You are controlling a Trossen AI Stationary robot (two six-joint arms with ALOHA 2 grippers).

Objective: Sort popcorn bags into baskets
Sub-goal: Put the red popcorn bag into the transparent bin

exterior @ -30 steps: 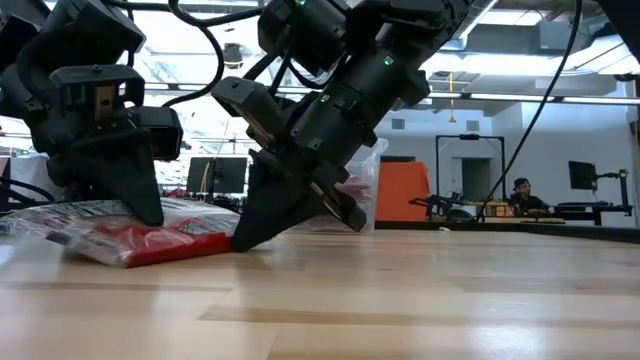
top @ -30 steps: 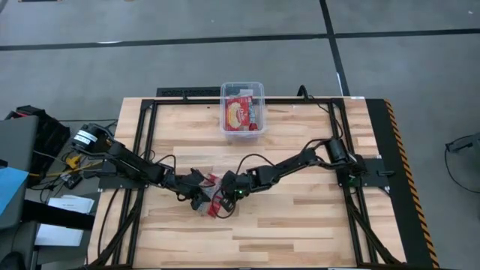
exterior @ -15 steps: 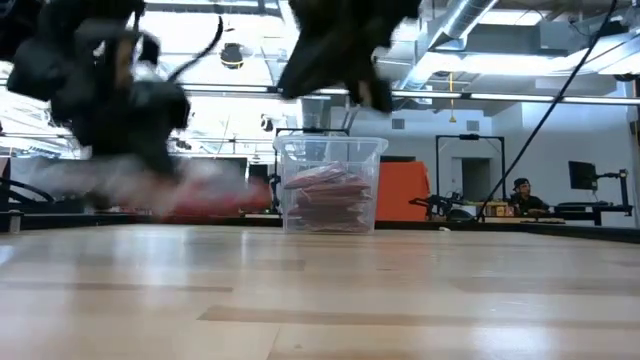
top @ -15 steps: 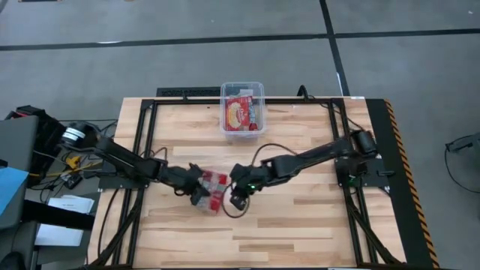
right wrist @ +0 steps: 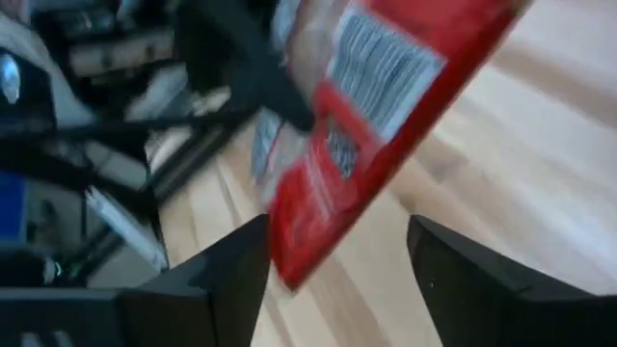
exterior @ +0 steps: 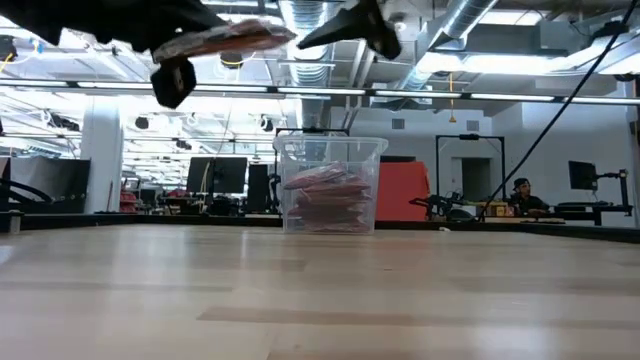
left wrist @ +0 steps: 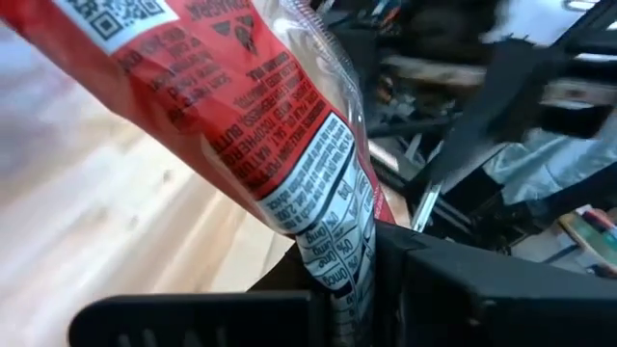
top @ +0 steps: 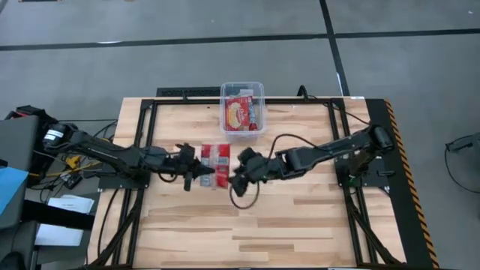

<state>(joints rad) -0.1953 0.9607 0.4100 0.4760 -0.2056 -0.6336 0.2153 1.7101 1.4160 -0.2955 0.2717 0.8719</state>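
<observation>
One red popcorn bag [top: 217, 163] with white print hangs above the middle of the table, with my left gripper [top: 201, 171] shut on its left side. The low view shows this bag [exterior: 225, 38] high above the wood. My right gripper [top: 238, 174] stands open just right of the bag. In the right wrist view its two fingers [right wrist: 227, 275] are spread wide, with the bag [right wrist: 376, 106] beyond them. The basket [top: 223, 112], a clear bin at the far middle, holds several red bags [top: 240, 112]. My left gripper pinches the bag between its two fingers at the printed white edge [left wrist: 339, 275] on the bag's left side. The fingers come roughly level from the table's left. The bag is lifted clear of the table and sticks out nearly flat from the fingers toward my right gripper.
Bare wood lies all round the two grippers, with black frame rails [top: 146, 127] along the table's sides. The basket [exterior: 330, 150] stands beyond the held bag toward the far edge. Cables trail from both arms.
Both grippers have risen from the table and gone toward its far edge. My left gripper has carried the bag up with it, from lying on the wood to hanging clear. My right gripper, whose tip was down on the bag, has come off it.
</observation>
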